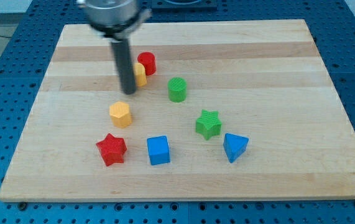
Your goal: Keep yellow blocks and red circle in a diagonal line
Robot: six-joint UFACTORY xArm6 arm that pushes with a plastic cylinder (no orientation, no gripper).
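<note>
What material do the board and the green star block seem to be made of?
Board: apparently wood, a pale matte finish, with visible grain and joined planks. Green star block: probably plastic, matte, uniform colour; fine ridges on top suggest 3D printing, though this is uncertain.

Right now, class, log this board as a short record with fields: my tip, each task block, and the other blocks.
my tip: against the view's left side of the partly hidden yellow block
yellow block: touching the red circle
red circle: top-right end of the line
yellow hexagon: lower left, apart
others: green cylinder, green star, red star, blue cube, blue triangle
</note>
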